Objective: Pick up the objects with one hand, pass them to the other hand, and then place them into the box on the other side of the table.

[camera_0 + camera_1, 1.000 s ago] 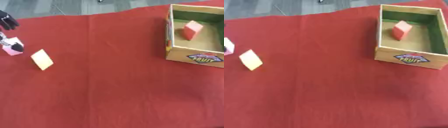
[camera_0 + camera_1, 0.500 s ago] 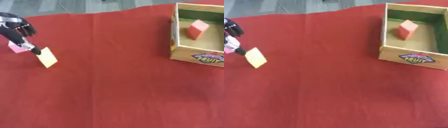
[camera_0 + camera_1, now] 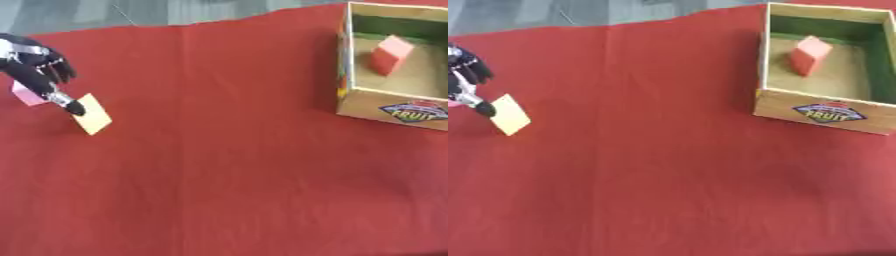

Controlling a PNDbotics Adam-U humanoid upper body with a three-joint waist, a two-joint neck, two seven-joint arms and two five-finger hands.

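Observation:
My left hand (image 3: 35, 65) reaches in from the far left, black, with its fingers spread and pointing down to the right. One fingertip (image 3: 76, 107) hovers above a yellow block (image 3: 93, 114) lying on the red cloth. A pink block (image 3: 26, 94) lies partly hidden under the hand. At the upper right stands an open cardboard box (image 3: 822, 113) with a fruit label; a red block (image 3: 808, 54) lies inside it. My right hand shows in neither view.
The red cloth (image 3: 227, 165) covers the table, and its far edge runs along the top of the views with grey floor (image 3: 131, 12) beyond it.
My left hand has come in from the left edge and reached down towards the yellow block. The camera has shifted, so the whole scene sits a little differently.

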